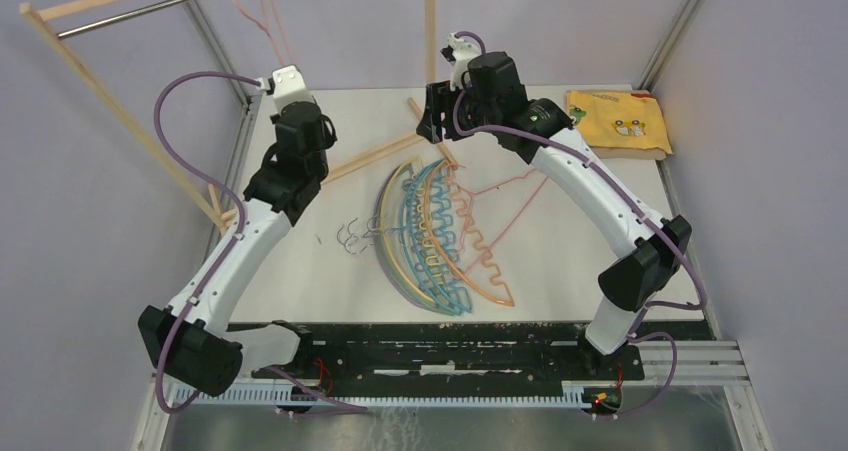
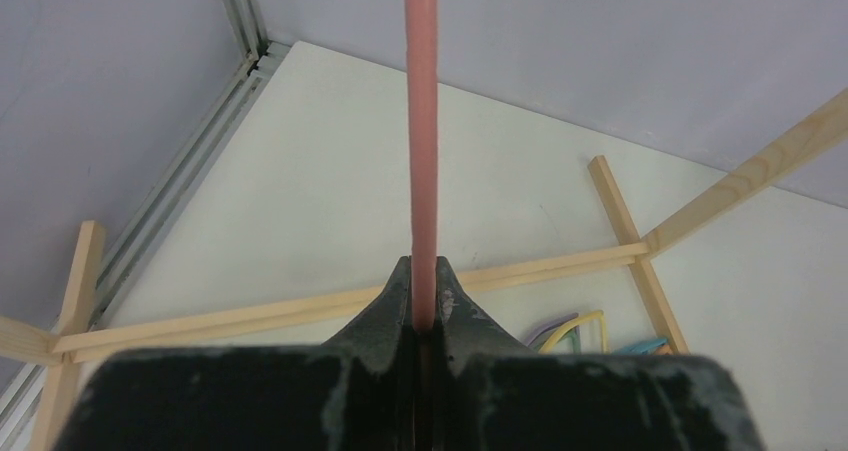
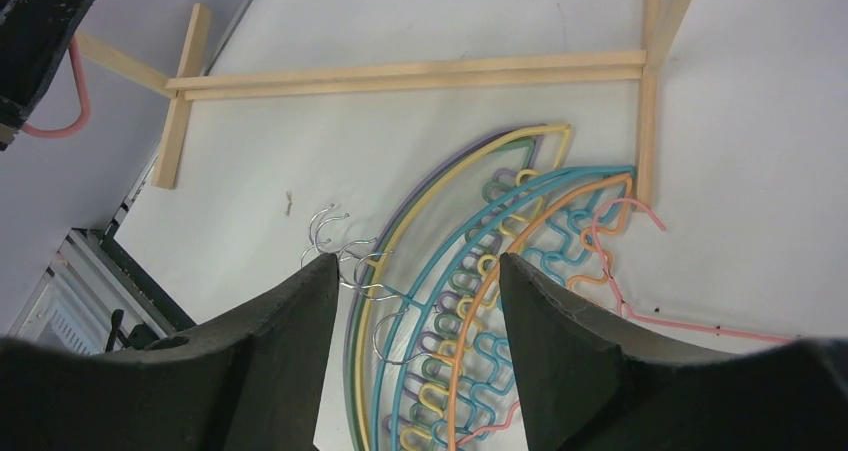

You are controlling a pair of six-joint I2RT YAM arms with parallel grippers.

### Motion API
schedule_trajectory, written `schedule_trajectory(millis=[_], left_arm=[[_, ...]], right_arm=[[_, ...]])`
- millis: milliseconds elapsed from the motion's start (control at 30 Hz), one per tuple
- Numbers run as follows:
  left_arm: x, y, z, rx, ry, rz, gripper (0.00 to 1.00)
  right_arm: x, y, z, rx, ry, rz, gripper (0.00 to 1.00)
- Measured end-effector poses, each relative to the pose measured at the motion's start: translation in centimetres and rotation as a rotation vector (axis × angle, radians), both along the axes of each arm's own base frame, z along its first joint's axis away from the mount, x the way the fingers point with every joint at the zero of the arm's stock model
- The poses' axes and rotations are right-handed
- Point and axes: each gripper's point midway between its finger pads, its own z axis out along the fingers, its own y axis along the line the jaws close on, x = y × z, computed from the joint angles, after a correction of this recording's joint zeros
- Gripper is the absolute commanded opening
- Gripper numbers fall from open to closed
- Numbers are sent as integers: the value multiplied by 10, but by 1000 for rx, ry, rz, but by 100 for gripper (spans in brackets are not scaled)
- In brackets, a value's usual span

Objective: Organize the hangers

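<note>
The hangers [image 1: 440, 241] lie in a curved pile in the middle of the table [image 1: 320, 271], beside the foot bars of the wooden rack [image 1: 110, 101]. They cover each other, so we cannot count them. The right gripper [image 3: 415, 266] hangs over the pile with its fingers wide apart, holding nothing. The left gripper [image 2: 424, 271] is up high, pinched tight on a pink hanger [image 2: 421, 121]. Its top is cut off, and we cannot tell if it touches the metal rod [image 1: 150, 6]. A yellow cloth [image 1: 618, 121] sits in the far right corner. The little hooks [image 1: 360, 236] are bunched together.
</note>
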Motion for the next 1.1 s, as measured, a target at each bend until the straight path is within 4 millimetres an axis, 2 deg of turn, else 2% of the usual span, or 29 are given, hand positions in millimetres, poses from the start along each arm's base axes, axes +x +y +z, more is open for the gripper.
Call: schedule_trajectory(millis=[200, 400, 600, 767, 1100], left_arm=[[11, -4, 0, 5, 15, -1, 3], [25, 0, 4, -9, 27, 5, 3], [39, 1, -2, -40, 71, -5, 3], [49, -15, -14, -49, 122, -75, 3], [64, -64, -15, -116, 140, -318, 3]], right_arm=[[2, -3, -1, -10, -3, -8, 68], [6, -9, -2, -20, -6, -22, 68], [9, -15, -5, -27, 3, -35, 68], [11, -19, -6, -29, 6, -45, 67], [17, -30, -25, -58, 41, -80, 68]])
